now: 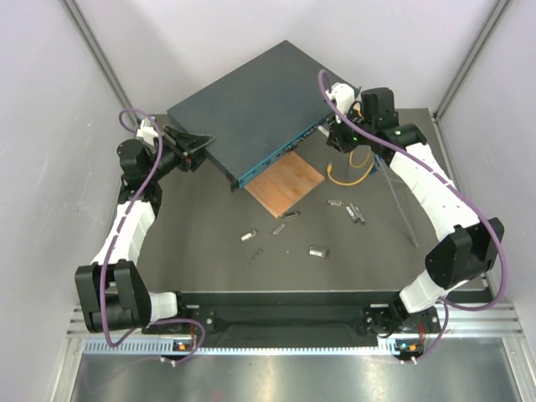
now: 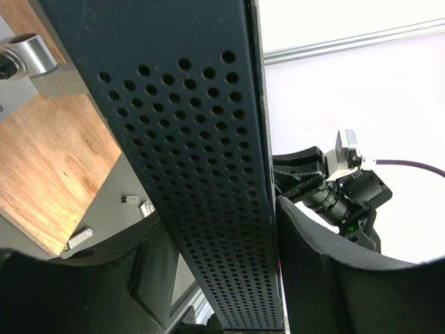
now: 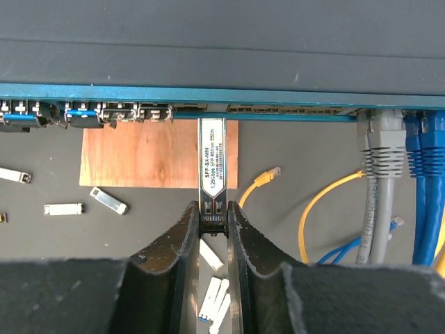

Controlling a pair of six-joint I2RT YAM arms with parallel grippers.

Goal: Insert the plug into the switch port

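Plug (image 3: 211,158) | pinched in right claw (image 3: 213,213) | tip at switch (image 3: 208,49) port

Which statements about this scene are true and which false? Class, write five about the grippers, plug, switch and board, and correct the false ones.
1. The right gripper holds the plug between its fingers. True.
2. The wooden square lies on top of the switch. False: it lies on the table, by the switch's front edge.
3. The left gripper has its fingers either side of the switch's perforated side. True.
4. Only red cables enter the switch. False: a grey cable and blue cables do.
5. The plug's front end meets the switch's teal face. True.
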